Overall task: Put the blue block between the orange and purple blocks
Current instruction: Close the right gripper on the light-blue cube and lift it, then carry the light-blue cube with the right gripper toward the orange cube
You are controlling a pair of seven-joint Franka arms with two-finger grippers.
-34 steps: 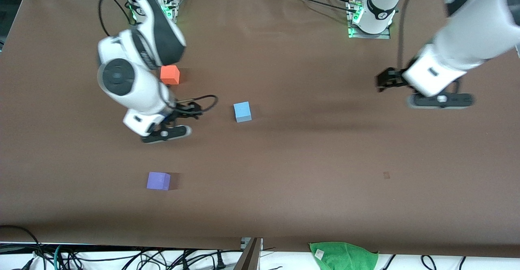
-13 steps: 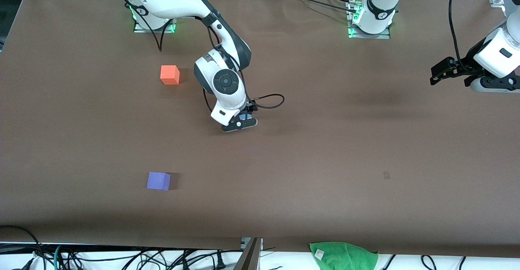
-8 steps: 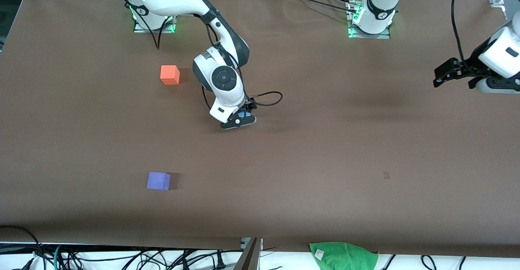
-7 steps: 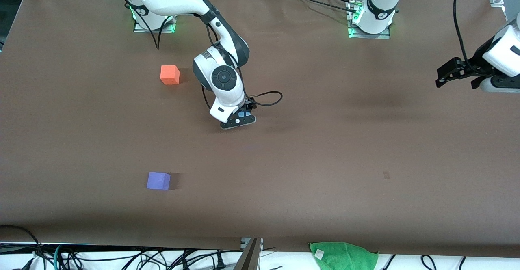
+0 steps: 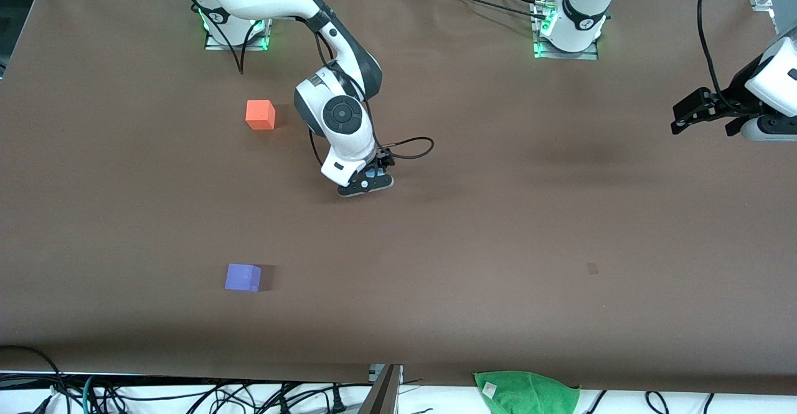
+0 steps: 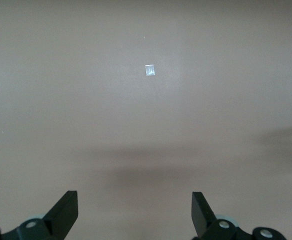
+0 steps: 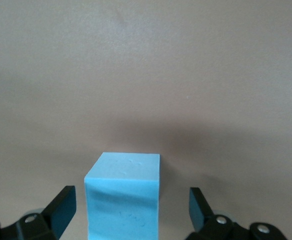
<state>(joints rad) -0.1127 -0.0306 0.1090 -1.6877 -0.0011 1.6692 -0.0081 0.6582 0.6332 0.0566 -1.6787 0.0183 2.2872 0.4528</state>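
The blue block sits mid-table, mostly hidden under my right arm's hand in the front view. My right gripper is low over it and open. In the right wrist view the blue block stands between the fingers of the right gripper, with a gap on each side. The orange block lies farther from the front camera, toward the right arm's end. The purple block lies nearer the camera at that same end. My left gripper waits open over bare table at the left arm's end, and the left wrist view shows nothing between the left gripper's fingers.
A black cable loop hangs beside the right wrist. A green cloth lies past the table's front edge. A small pale mark is on the brown table cover, and a similar mark shows in the left wrist view.
The right arm swung from between the orange and purple blocks to over the blue block and settled around it. The left arm drew back toward its end of the table.
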